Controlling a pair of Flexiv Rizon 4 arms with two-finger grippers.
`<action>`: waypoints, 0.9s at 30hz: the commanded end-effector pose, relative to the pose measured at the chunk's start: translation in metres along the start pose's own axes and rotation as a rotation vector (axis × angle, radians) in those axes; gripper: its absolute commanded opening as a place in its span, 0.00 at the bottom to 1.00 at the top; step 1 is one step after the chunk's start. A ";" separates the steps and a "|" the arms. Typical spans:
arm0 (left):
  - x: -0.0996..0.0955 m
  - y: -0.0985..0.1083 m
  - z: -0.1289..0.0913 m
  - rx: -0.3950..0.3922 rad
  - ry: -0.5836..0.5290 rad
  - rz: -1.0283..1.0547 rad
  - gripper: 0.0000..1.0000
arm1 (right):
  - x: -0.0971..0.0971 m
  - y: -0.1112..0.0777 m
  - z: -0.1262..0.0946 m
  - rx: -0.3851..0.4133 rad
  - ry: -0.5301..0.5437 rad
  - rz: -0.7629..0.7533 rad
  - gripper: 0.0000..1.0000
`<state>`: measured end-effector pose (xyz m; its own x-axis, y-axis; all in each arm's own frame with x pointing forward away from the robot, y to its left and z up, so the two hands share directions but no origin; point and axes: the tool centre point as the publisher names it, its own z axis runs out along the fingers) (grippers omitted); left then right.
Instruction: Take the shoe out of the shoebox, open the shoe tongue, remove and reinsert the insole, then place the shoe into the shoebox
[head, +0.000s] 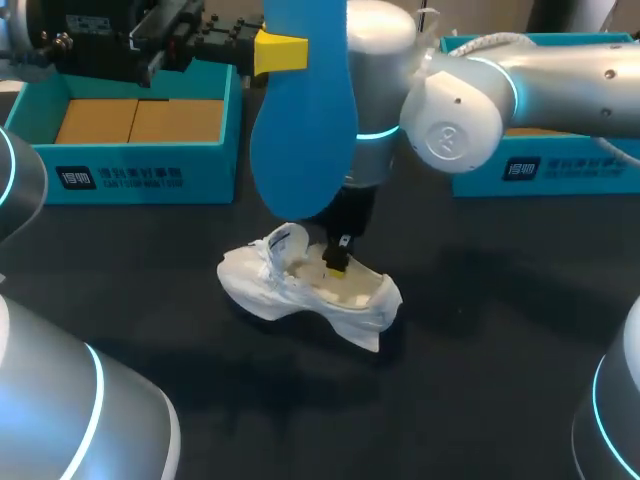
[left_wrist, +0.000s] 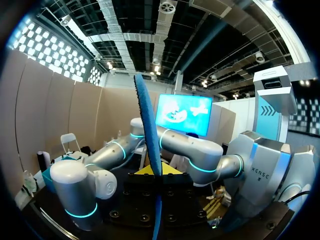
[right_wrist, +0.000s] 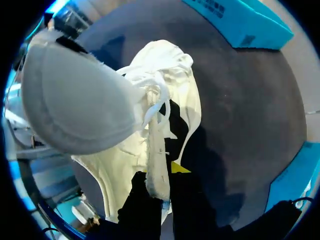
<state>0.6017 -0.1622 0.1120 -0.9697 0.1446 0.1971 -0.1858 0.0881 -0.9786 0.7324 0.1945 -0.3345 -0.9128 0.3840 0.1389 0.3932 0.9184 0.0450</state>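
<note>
Left gripper (head: 285, 52) is up high at the back of the table, its 2 yellow-tipped fingers pressed onto the blue insole (head: 305, 120), 1 on each face; in the left wrist view the insole (left_wrist: 150, 140) stands edge-on, rising straight out of that gripper (left_wrist: 152, 172). The insole hangs nearly upright with its lower, rounded end just above the white shoe (head: 310, 290). Right gripper (head: 337, 262) reaches down into the shoe from the right, and its own view shows the right gripper (right_wrist: 162, 187) pinching the rim of the shoe (right_wrist: 165, 100) at the side of the opening, with laces and tongue bunched ahead of it. The shoe stands about upright on its sole on the dark table (head: 500, 330), in front of the teal shoebox (head: 140, 165) and well apart from it; a second teal box (head: 540, 175) sits behind the right arm. The step in hand looks like putting the insole back, so the task seems past its middle. To do it well, the right gripper should hold the rim firmly and pull the opening wide, while the left tips the insole so its lower end aims toward the toe, then slides it along the sole rather than pushing straight down, which could fold it or catch the tongue. Letting go only once the heel end sits flat would be wise.
</note>
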 end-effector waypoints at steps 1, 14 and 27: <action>-0.001 0.000 0.001 -0.001 0.002 0.000 0.00 | 0.017 -0.014 -0.015 -0.100 -0.063 0.221 0.00; -0.001 0.000 0.001 -0.001 0.002 0.000 0.00 | 0.025 -0.014 -0.019 -0.218 -0.089 0.324 0.00; -0.001 0.000 0.001 -0.001 0.002 0.000 0.00 | 0.025 -0.022 0.005 -0.435 -0.064 0.707 0.00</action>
<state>0.6017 -0.1622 0.1120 -0.9697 0.1447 0.1971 -0.1858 0.0882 -0.9786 0.7047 0.1907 -0.3307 -0.5240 0.8327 0.1791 0.8459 0.4842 0.2237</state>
